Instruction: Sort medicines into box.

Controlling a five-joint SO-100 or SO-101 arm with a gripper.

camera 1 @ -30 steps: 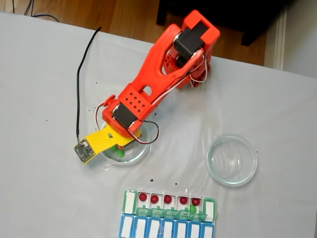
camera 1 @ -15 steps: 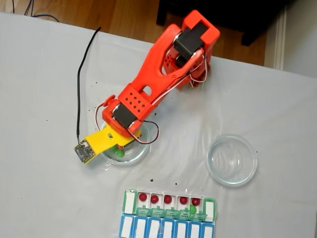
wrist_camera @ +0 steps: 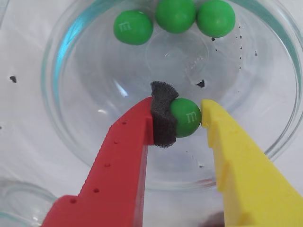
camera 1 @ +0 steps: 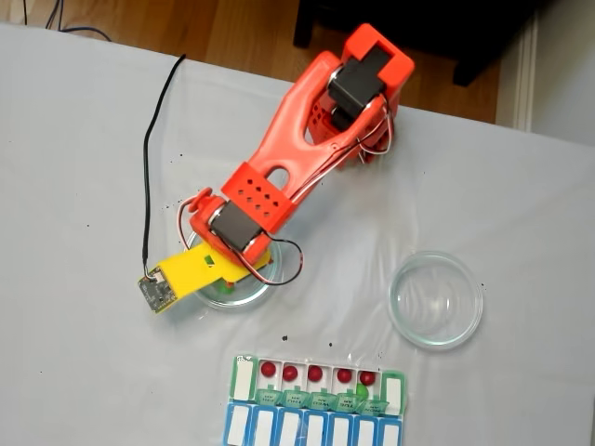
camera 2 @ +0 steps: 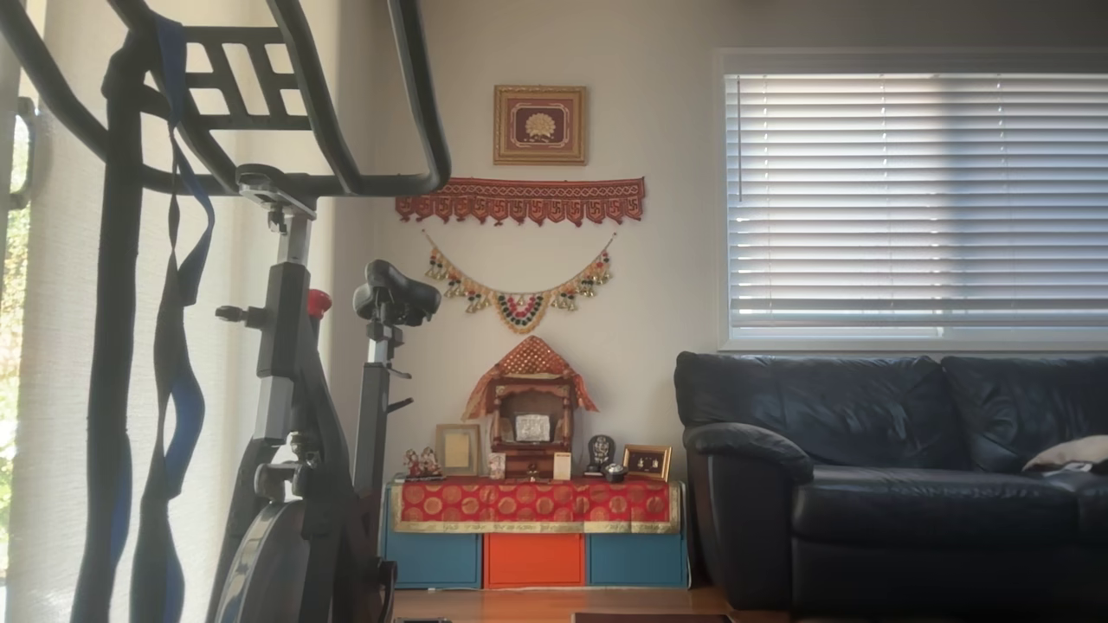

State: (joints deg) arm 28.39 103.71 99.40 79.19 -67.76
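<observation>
Since a second ago the orange arm (camera 1: pixel 297 139) has shifted slightly toward the bottom of the fixed view, its yellow finger now covering more of the left glass dish (camera 1: pixel 244 290).

At the centre of the wrist view the hand (wrist_camera: pixel 182 118) is clamped on one green pill (wrist_camera: pixel 186 117): the black foam pad (wrist_camera: pixel 162 118) on the red finger presses its left side and the yellow finger (wrist_camera: pixel 236 161) touches its right side. Three more green pills (wrist_camera: pixel 175 15) lie in a row at the top of that frame, inside the same dish (wrist_camera: pixel 61 61).

At the bottom of the fixed view sits the pill box (camera 1: pixel 316 404), with five red pills (camera 1: pixel 316 373) in its upper row and a green one (camera 1: pixel 362 391) toward its right end. A second glass dish (camera 1: pixel 435 299) stands on the white bench (camera 1: pixel 521 204) at the right, well apart from the arm.
</observation>
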